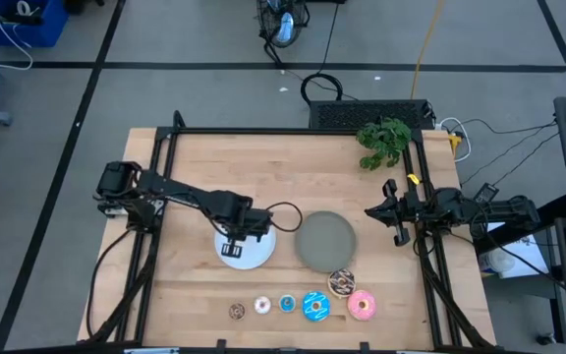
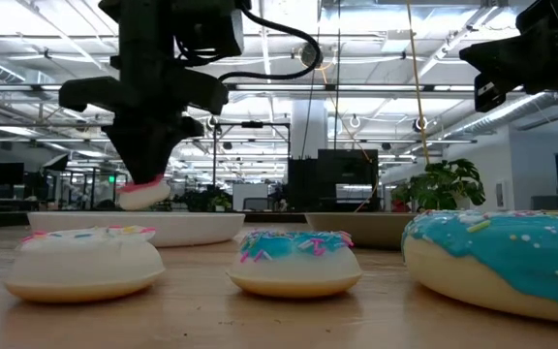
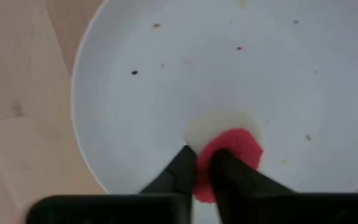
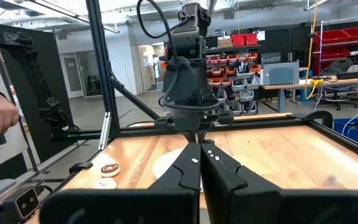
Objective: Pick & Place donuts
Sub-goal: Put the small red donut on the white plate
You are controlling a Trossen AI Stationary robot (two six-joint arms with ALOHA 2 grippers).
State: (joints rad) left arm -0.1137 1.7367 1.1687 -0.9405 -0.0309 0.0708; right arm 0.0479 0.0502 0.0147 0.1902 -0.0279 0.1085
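Here we see the left claw (image 3: pixel 202 177) pinching the red donut (image 3: pixel 229 158) just above the white plate (image 1: pixel 249 256), while six donuts (image 1: pixel 312 306) wait along the tabletop's (image 1: pixel 214 167) front edge and the right claw (image 1: pixel 398 218) idles, pressed together.

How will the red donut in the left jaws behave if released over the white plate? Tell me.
The red donut, pinched by the left gripper, is tiny, so probably light. Its rounded ring shape might roll or bounce on the white plate, whose surface looks smooth.
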